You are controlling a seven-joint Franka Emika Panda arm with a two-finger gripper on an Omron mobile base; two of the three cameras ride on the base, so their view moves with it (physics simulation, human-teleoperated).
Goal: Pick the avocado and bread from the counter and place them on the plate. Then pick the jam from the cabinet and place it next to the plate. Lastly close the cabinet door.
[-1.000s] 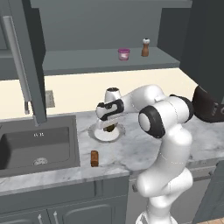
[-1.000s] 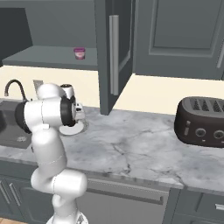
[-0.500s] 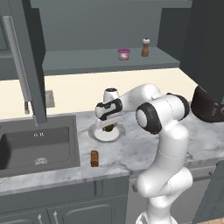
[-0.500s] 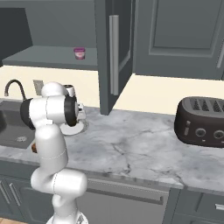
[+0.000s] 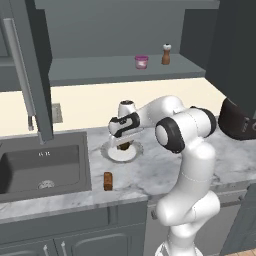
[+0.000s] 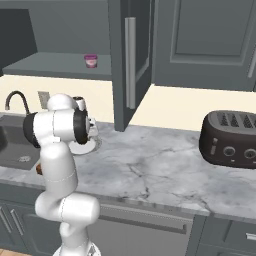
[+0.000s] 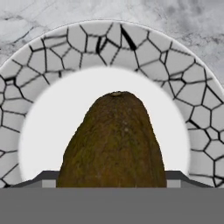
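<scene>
1. The bread [image 5: 107, 181] lies on the counter [image 5: 150, 172] near the sink [image 5: 42, 167], apart from the plate [image 5: 121, 151].
2. The gripper [image 5: 123, 145] hangs over the plate, its jaws pinching the avocado [image 7: 113, 142].
3. The jam [image 5: 141, 62] sits on the cabinet shelf beside the open cabinet door [image 6: 129, 65].
</scene>
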